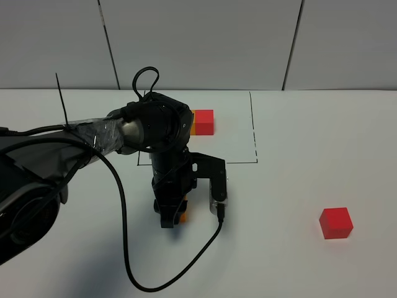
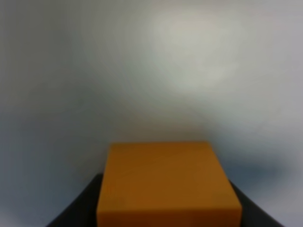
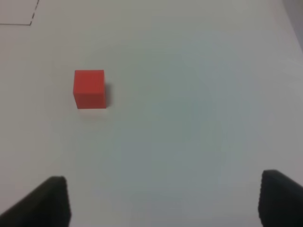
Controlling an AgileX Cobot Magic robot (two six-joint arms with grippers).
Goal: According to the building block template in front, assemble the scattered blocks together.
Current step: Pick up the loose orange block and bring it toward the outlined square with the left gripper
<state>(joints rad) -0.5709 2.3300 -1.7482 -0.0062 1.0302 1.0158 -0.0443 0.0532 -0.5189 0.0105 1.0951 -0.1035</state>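
Observation:
The template's red cube (image 1: pixel 204 121) and a sliver of its orange cube (image 1: pixel 192 122) show at the back, inside a thin black drawn rectangle (image 1: pixel 255 139); my left arm hides the rest. My left gripper (image 1: pixel 175 218) points down in front of the frame, shut beside the loose orange cube (image 1: pixel 185 210). That orange cube (image 2: pixel 168 182) fills the lower part of the left wrist view, in front of the dark fingers (image 2: pixel 78 210). The loose red cube (image 1: pixel 335 222) lies alone at the front right. In the right wrist view the red cube (image 3: pixel 89 89) lies well ahead of my right gripper (image 3: pixel 165 203), which is open with nothing between its fingers.
A black cable (image 1: pixel 127 248) loops from the left arm across the white table (image 1: pixel 298 261) in front of the gripper. A black cable tie (image 1: pixel 61 99) sticks up from the arm. A grey panelled wall (image 1: pixel 198 43) closes the back.

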